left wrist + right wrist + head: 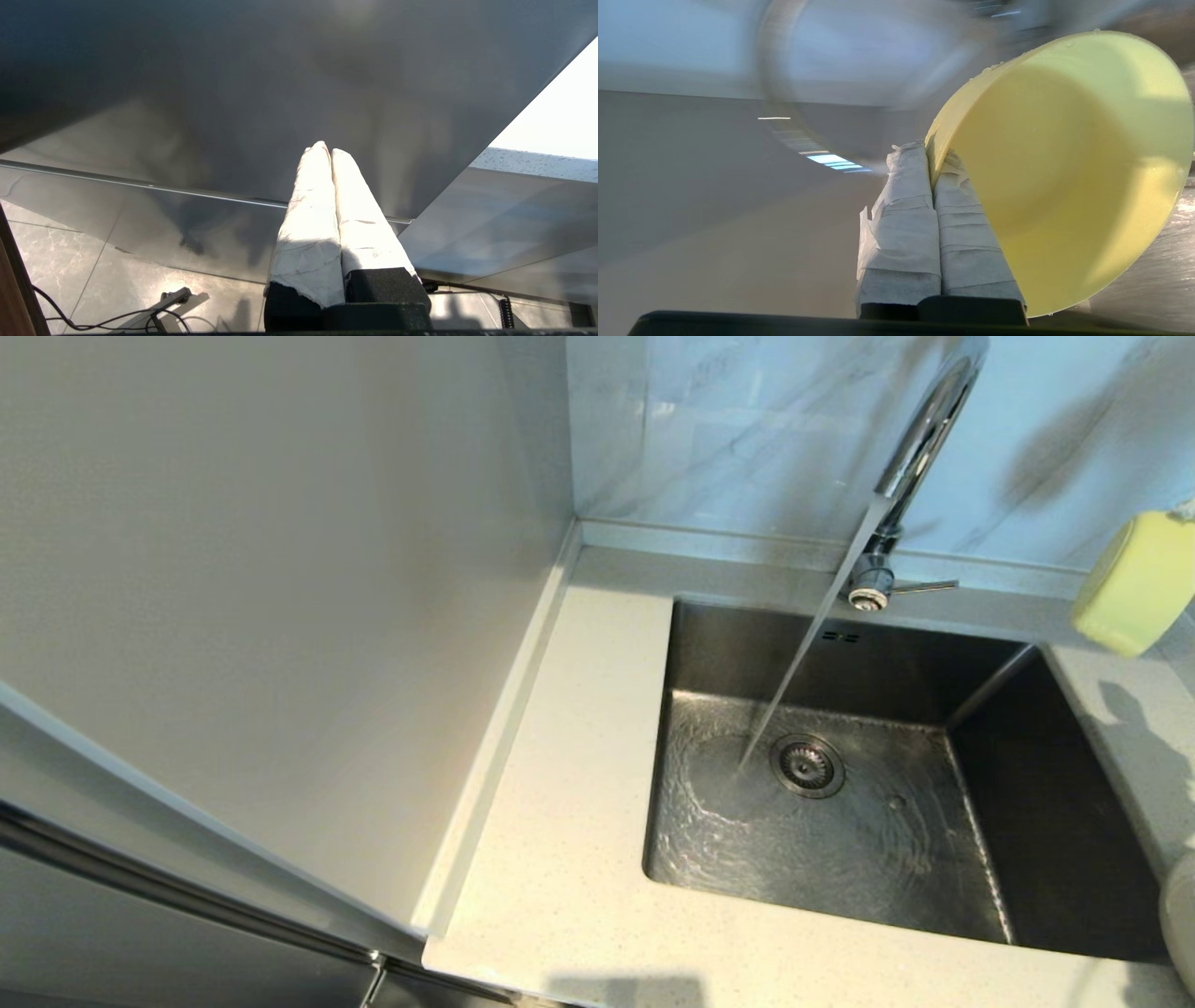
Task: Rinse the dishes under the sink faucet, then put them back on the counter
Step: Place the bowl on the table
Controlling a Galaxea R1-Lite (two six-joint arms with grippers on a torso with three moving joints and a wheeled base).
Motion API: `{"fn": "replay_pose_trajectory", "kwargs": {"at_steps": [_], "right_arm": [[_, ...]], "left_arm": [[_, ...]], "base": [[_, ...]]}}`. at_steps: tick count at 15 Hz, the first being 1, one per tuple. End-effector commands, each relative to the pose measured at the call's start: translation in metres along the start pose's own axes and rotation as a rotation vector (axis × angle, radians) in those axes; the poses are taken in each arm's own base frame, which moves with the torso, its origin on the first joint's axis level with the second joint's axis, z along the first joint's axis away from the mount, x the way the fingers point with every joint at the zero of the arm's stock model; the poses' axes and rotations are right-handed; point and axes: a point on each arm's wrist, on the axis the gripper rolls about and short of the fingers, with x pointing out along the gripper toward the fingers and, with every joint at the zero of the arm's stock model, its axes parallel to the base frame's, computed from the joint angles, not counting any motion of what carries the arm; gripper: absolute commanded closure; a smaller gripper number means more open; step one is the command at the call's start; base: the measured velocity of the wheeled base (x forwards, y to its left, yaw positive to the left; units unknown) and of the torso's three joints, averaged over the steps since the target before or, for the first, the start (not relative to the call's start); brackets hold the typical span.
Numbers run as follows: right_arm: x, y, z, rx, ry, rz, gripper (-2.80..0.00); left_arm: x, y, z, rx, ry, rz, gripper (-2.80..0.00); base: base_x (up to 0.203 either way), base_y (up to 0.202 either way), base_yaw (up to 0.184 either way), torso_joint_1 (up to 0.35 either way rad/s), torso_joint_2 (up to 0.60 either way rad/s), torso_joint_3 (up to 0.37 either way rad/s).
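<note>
Our right gripper pinches the wet yellow bowl by its rim above the counter's right edge; light, slippery. Left gripper parked, fingers together.

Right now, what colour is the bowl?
Pale yellow bowl, clearest in the right wrist view, pinched by the right end effector.

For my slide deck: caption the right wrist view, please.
Right tool shut on the rim of a tilted, wet yellow bowl.
</note>
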Motion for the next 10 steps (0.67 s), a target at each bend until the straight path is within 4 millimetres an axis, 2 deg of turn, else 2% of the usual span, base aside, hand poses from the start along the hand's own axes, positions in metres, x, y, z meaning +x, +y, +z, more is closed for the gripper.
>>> {"fn": "replay_pose_trajectory", "kwargs": {"at_steps": [1,3,4,7,10], "right_arm": [[0.006,-0.015,-0.015,-0.317,0.021,-0.256,0.00],[0.024,-0.026,-0.030,-0.581,0.034,-0.560,0.00],[0.038,-0.035,-0.030,-0.657,0.081,-0.638,0.00],[0.059,-0.050,-0.018,-0.873,0.158,-0.751,0.00],[0.074,-0.053,-0.003,-0.969,0.146,-0.768,0.00]], "left_arm": [[0.000,0.000,0.000,0.000,0.000,0.000,0.00],[0.000,0.000,0.000,0.000,0.000,0.000,0.00],[0.000,0.000,0.000,0.000,0.000,0.000,0.00],[0.000,0.000,0.000,0.000,0.000,0.000,0.00],[0.000,0.000,0.000,0.000,0.000,0.000,0.00]], "base": [[0.000,0.000,0.000,0.000,0.00,0.000],[0.000,0.000,0.000,0.000,0.00,0.000],[0.000,0.000,0.000,0.000,0.00,0.000],[0.000,0.000,0.000,0.000,0.00,0.000],[0.000,0.000,0.000,0.000,0.00,0.000]]}}
